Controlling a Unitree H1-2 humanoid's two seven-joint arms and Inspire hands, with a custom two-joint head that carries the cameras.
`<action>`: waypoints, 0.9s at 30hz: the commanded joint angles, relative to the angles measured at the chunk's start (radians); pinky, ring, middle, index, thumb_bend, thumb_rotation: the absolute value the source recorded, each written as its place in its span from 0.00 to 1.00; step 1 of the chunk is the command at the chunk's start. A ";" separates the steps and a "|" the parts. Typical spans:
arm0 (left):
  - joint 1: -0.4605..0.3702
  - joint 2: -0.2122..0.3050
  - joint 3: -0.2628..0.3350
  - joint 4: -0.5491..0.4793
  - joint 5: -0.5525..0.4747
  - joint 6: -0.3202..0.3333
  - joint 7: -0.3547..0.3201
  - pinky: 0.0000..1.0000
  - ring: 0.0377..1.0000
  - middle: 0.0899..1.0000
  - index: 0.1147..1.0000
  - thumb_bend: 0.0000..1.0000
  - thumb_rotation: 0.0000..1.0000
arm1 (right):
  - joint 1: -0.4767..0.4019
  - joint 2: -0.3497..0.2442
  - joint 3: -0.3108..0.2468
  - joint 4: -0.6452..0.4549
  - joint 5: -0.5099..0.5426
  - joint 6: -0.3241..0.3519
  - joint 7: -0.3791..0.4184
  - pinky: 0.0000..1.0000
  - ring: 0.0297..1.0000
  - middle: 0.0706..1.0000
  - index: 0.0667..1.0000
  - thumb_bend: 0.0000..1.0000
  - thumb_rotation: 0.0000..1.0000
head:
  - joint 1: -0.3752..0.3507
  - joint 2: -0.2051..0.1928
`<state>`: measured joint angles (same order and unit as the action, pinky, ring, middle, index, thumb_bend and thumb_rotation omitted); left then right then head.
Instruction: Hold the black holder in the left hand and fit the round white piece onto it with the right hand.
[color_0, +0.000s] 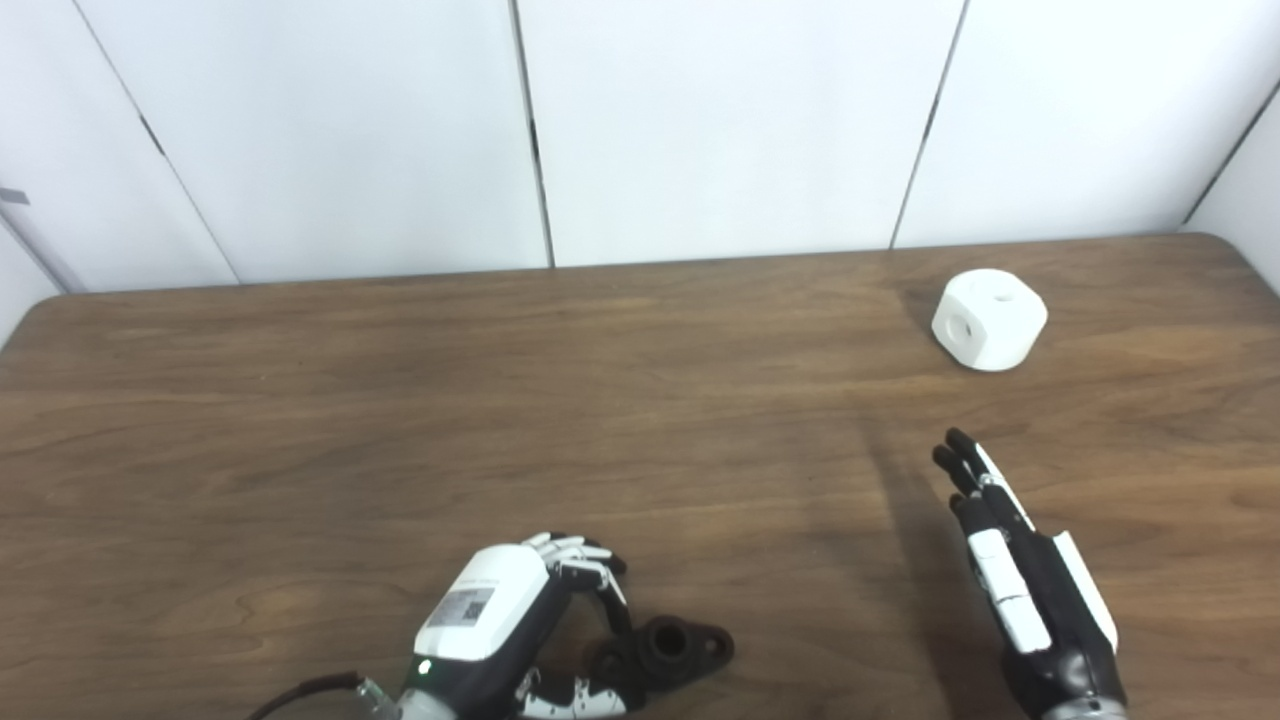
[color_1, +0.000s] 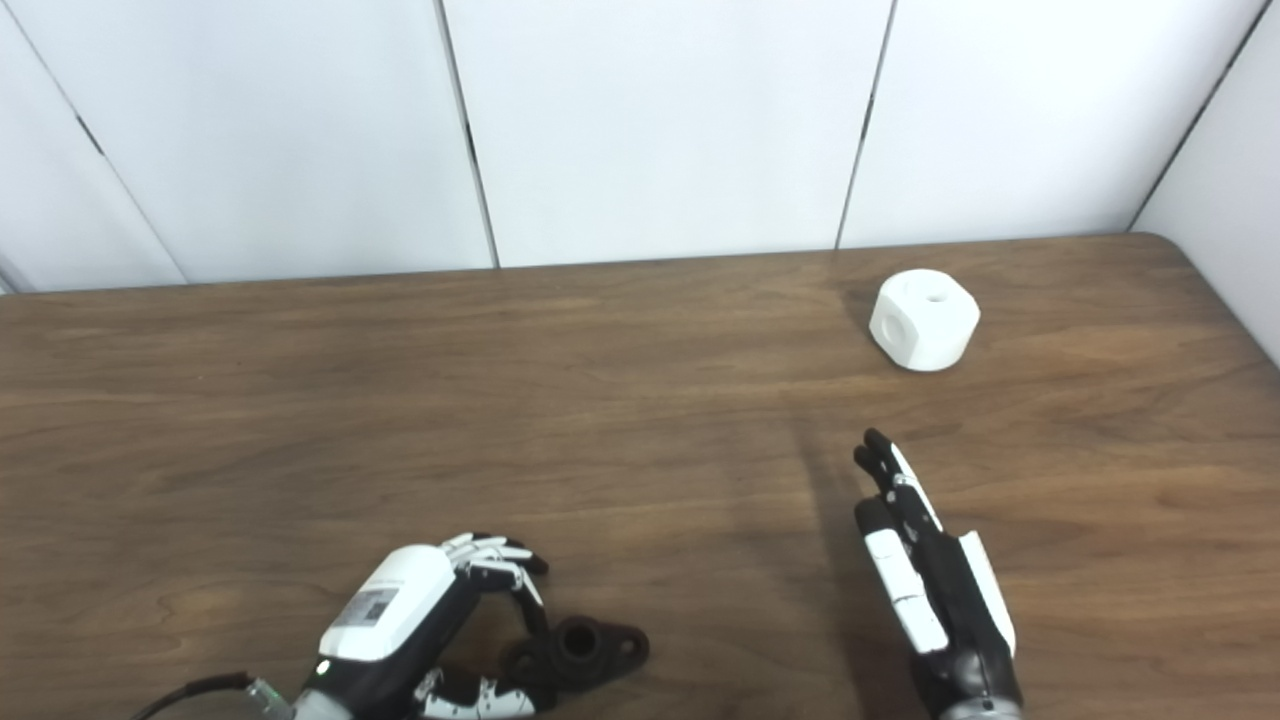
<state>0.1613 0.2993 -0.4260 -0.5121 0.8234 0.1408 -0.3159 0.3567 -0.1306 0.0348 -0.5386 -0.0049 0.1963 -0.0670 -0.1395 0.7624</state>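
Curling around the black holder (color_0: 668, 650) on the table, the left hand (color_0: 520, 625) steadies it — the right hand (color_0: 1025, 580), fingers straight and empty, points toward the distant round white piece (color_0: 989, 318).

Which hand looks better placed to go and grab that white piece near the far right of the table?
The right hand. It is open, holds nothing, and its fingers point toward the white piece. The left hand is curled around the black holder at the near edge, far from it.
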 joint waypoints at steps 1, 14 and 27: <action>0.002 0.007 0.001 -0.020 0.010 -0.034 -0.002 0.90 0.84 0.76 0.42 0.52 0.05 | -0.002 0.058 0.004 -0.046 -0.006 -0.013 -0.009 1.00 1.00 0.94 0.94 0.63 0.89 | -0.001 0.001; 0.011 0.031 0.072 0.009 -0.021 -0.074 -0.032 0.95 0.90 0.79 0.42 0.52 0.05 | -0.041 0.002 -0.081 -0.096 0.019 0.072 -0.005 1.00 1.00 0.98 0.95 0.59 0.82 | -0.078 -0.004; 0.061 0.047 0.134 0.054 -0.037 -0.150 -0.005 0.92 0.88 0.77 0.42 0.52 0.04 | -0.213 -0.065 -0.153 -0.079 -0.130 0.166 -0.015 0.97 0.98 0.94 0.91 0.64 0.69 | -0.196 -0.054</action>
<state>0.2065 0.3200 -0.3057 -0.4680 0.7863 -0.0076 -0.3248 0.1702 -0.1861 -0.1014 -0.6117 -0.1116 0.3942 -0.0732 -0.3342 0.7088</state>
